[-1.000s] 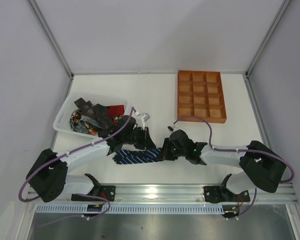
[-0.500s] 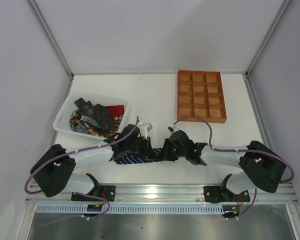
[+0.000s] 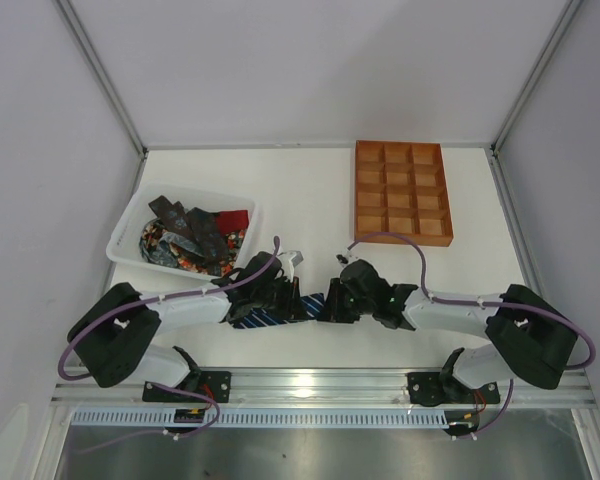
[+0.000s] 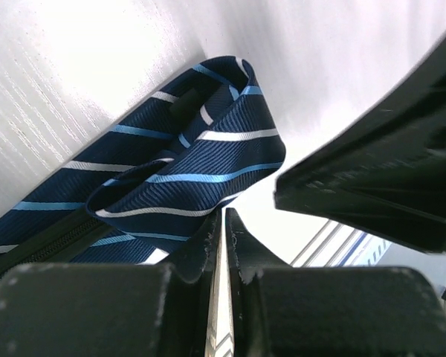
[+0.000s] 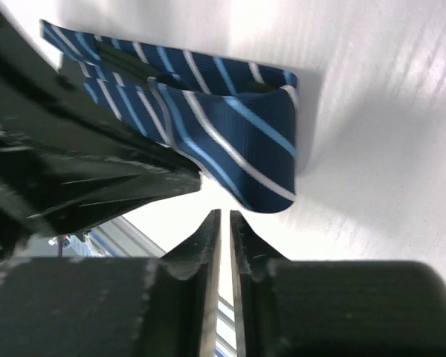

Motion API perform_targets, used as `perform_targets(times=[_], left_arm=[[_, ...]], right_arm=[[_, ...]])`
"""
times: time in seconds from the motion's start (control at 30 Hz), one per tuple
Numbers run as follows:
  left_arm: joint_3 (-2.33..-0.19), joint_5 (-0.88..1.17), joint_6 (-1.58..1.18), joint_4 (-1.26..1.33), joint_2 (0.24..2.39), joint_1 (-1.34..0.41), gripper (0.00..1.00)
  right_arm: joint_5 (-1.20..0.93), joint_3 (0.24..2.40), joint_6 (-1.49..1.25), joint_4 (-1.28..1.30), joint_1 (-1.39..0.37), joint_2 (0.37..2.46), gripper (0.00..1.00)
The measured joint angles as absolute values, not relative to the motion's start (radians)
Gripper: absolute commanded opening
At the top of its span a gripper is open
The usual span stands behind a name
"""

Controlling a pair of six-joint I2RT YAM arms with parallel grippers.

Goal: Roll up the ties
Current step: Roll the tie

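A navy tie with light-blue stripes [image 3: 263,319] lies on the white table between my two grippers. Its end is folded over into a loose loop, seen in the left wrist view [image 4: 193,163] and the right wrist view [image 5: 238,141]. My left gripper [image 3: 292,300] is shut and empty, its tips [image 4: 223,216] beside the loop. My right gripper [image 3: 332,305] is slightly open and empty, its tips [image 5: 224,216] just short of the loop. The two grippers face each other closely. Several other ties [image 3: 185,238], dark brown, red and patterned, lie in a white basket [image 3: 126,228].
An orange-brown compartment tray [image 3: 402,192] stands at the back right. The white basket is at the left, close behind my left arm. The metal rail [image 3: 310,380] runs along the near table edge.
My left gripper has moved down towards the near edge and closer to the right gripper. The visible stretch of navy tie is shorter. The right arm has barely moved.
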State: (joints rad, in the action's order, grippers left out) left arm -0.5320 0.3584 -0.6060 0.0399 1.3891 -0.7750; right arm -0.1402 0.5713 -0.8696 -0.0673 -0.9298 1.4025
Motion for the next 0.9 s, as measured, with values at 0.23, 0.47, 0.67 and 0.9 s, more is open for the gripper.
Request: perform_targets(times=[0.23, 0.47, 0.67, 0.9], left_arm=[[-0.532, 0.358, -0.602, 0.040, 1.392, -0.775, 0.09], [-0.532, 0.358, -0.601, 0.039, 1.392, -0.775, 0.09], [-0.532, 0.358, -0.601, 0.040, 1.393, -0.775, 0.09], [-0.532, 0.358, -0.601, 0.039, 1.394, -0.775, 0.09]], right_arm=[[-0.147, 0.633, -0.817, 0.007, -0.888, 1.311, 0.61], [-0.268, 0.636, -0.711, -0.011, -0.743, 1.328, 0.78], [-0.379, 0.622, -0.646, -0.126, -0.715, 1.450, 0.79], [-0.455, 0.582, -0.642, -0.272, -0.712, 1.551, 0.77]])
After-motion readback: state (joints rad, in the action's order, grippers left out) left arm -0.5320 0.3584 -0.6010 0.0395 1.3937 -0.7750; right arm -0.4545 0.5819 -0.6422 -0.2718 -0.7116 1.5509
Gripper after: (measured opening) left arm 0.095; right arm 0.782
